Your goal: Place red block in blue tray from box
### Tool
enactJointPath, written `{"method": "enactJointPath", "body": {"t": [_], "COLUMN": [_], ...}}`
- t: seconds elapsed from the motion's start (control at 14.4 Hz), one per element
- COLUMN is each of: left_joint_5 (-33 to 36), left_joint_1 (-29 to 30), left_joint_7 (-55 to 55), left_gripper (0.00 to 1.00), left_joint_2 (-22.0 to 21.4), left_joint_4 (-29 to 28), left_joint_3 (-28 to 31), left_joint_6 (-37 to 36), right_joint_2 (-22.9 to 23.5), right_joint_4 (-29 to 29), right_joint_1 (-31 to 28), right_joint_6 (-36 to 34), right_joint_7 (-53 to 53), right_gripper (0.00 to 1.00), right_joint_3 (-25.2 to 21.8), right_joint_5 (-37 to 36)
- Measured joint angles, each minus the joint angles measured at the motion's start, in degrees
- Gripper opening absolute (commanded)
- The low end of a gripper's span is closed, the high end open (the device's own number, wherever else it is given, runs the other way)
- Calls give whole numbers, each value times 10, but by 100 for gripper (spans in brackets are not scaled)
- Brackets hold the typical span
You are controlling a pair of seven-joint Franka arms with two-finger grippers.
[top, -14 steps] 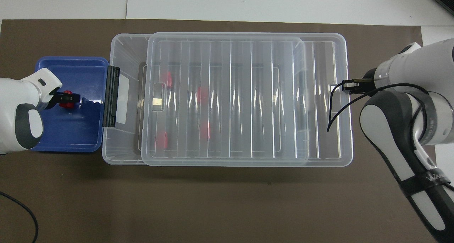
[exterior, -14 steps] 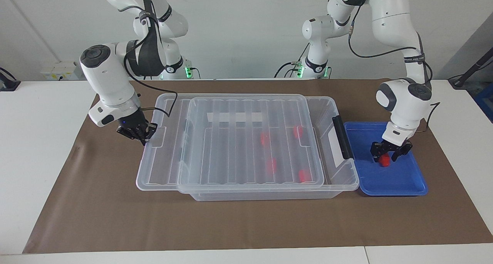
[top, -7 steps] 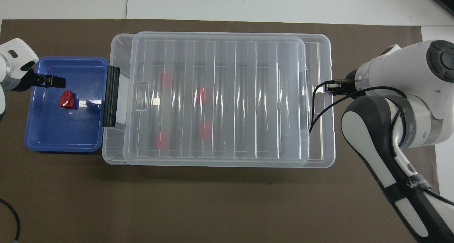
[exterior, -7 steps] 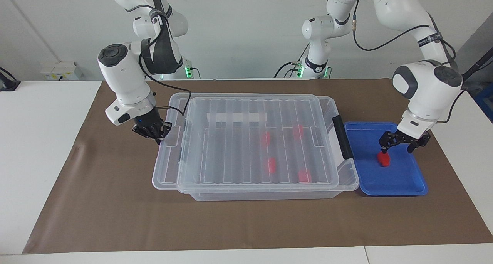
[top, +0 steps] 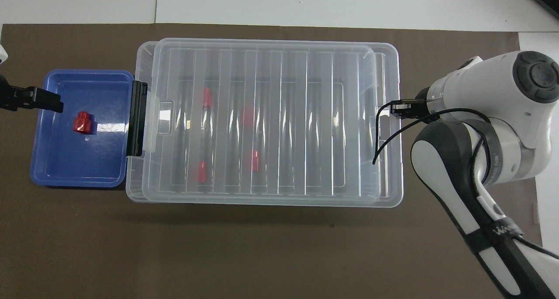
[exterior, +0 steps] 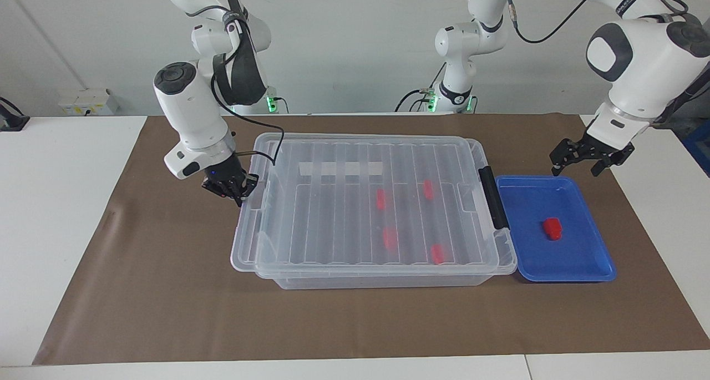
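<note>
1. We see our right gripper (exterior: 239, 192) at the lid's (exterior: 355, 197) edge at the right arm's end of the box (exterior: 383, 280), fingers closed on the lid's rim tab.
2. Starting from that gripper, the clear ribbed lid stretches away toward the left arm's end and covers nearly the whole box, overhanging a little at the gripper's end.
3. Under the lid, well apart from the right gripper, we make out four red blocks (exterior: 390, 237) inside the box, blurred by the plastic.
4. The black clip handle (exterior: 493, 197) sits at the box's end toward the left arm, just beside the blue tray (exterior: 588, 266).
5. The red block (exterior: 552, 228) lies on the blue tray's floor, free of any gripper.
6. Our left gripper (exterior: 591, 161) hangs in the air with fingers spread wide and empty, over the tray, well above the red block.
</note>
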Motion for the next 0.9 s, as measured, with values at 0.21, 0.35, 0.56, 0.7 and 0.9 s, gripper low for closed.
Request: {"method": "enactJointPath", "body": {"t": [0.21, 0.35, 0.56, 0.7, 0.9], "left_joint_5": [-1, -1, -1, -1, -1], "left_joint_1": [-15, -26, -31, -31, -31], "left_joint_7": [-16, -37, -47, -47, -47], "left_gripper": [100, 100, 100, 100, 100], "left_joint_2": [-21, -40, -69, -80, -83], "left_joint_4": [0, 1, 1, 1, 1], "left_joint_3": [2, 3, 4, 6, 8], "left_joint_6": [-20, -41, -75, -94, -104], "right_joint_2": [0, 0, 0, 0, 0], "right_joint_4": [0, 0, 0, 0, 0], "right_joint_1": [0, 0, 0, 0, 0], "right_joint_6": [0, 0, 0, 0, 0], "right_joint_7": [0, 0, 0, 0, 0], "right_gripper": [0, 0, 0, 0, 0], "right_joint_3": [0, 0, 0, 0, 0], "right_joint_5": [0, 0, 0, 7, 31]}}
